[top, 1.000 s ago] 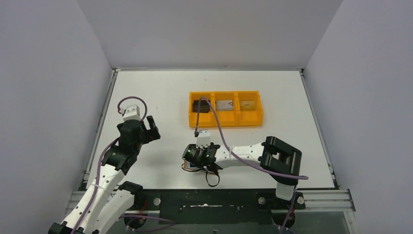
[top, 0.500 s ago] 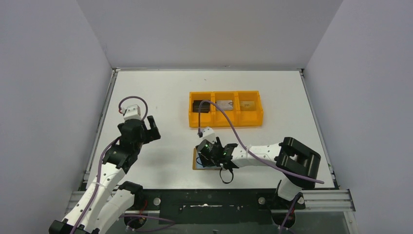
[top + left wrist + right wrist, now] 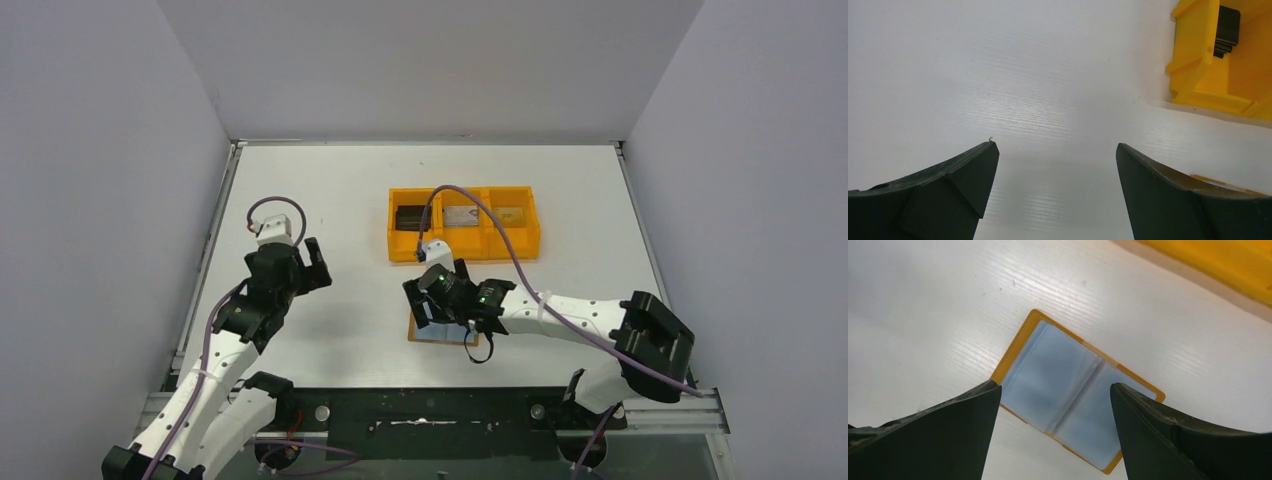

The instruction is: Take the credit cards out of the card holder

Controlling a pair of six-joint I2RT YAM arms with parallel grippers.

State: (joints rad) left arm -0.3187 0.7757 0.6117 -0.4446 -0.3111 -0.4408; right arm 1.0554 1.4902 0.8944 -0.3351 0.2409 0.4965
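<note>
Your L hand (image 3: 312, 262) hangs well left of the orange tray (image 3: 465, 255), fingers spread wide. The card holder (image 3: 1078, 390) lies open on the counter (image 3: 330, 190), just near-side of tray's left end. R hand (image 3: 1053, 390) is over it, spread too. The credit cards (image 3: 461, 216) sit inside tray.
</note>
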